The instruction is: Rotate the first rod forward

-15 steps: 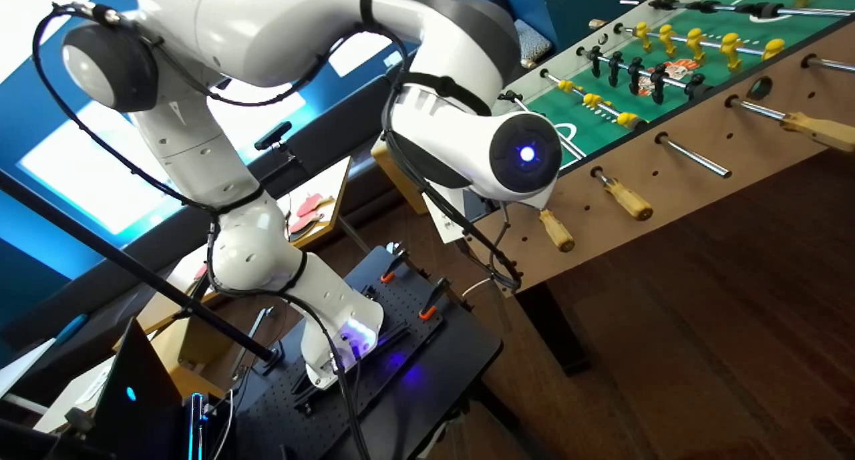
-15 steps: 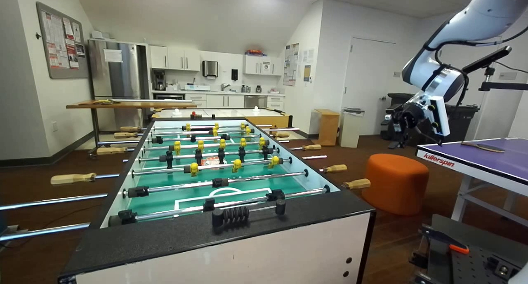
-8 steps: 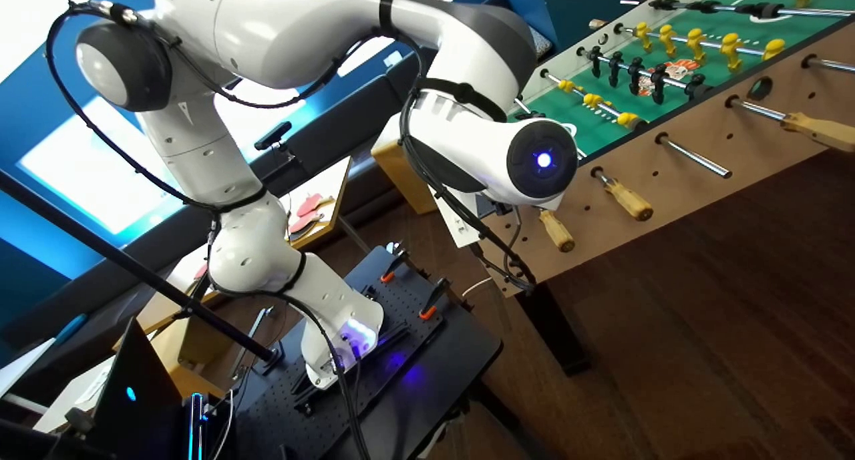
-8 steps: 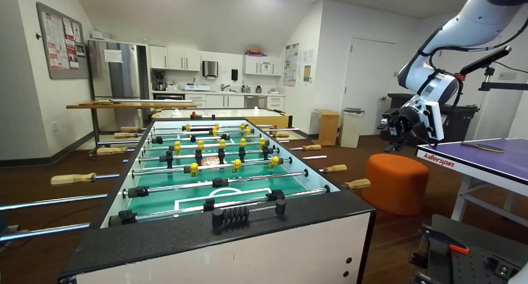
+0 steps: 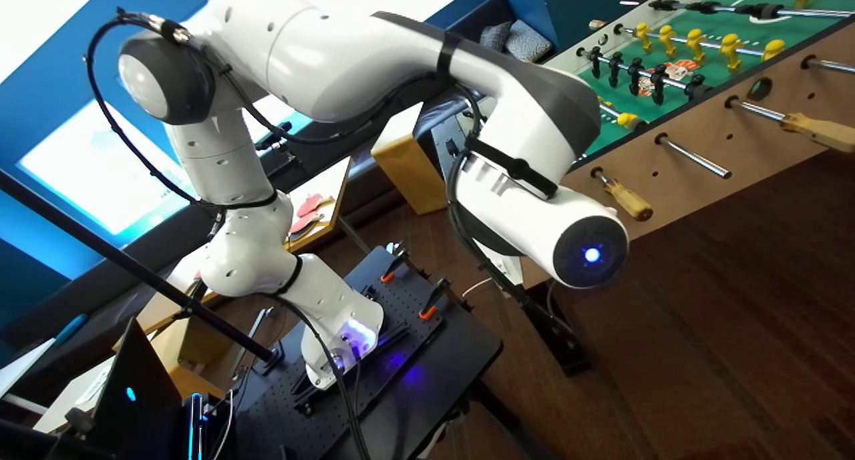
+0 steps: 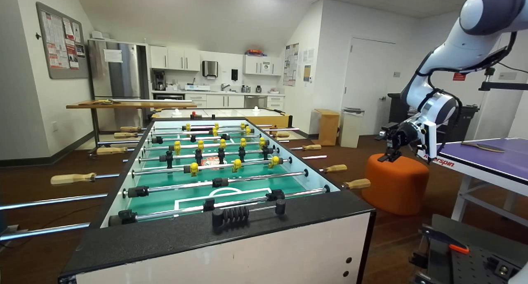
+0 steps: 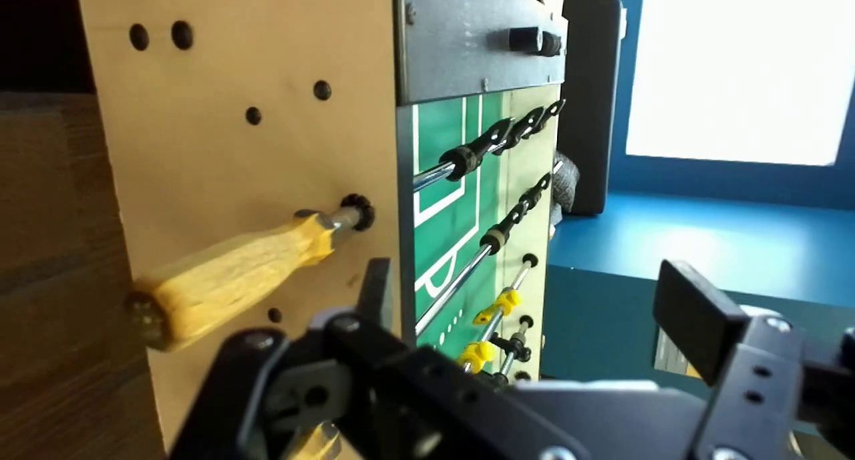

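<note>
In the wrist view, my gripper point(image 7: 534, 296), wide and empty, lies right of the end handle point(image 7: 230, 276). Approach step, I judge; next, shift left and straddle.

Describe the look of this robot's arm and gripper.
The arm is glossy white with rounded links and dark grey sections. Black straps circle it, a black cable runs alongside, and a round black cap glows blue-white at its centre. In the wrist view, the gripper is black and grey, with silvery screws and flat, dark, block-like pads.
</note>
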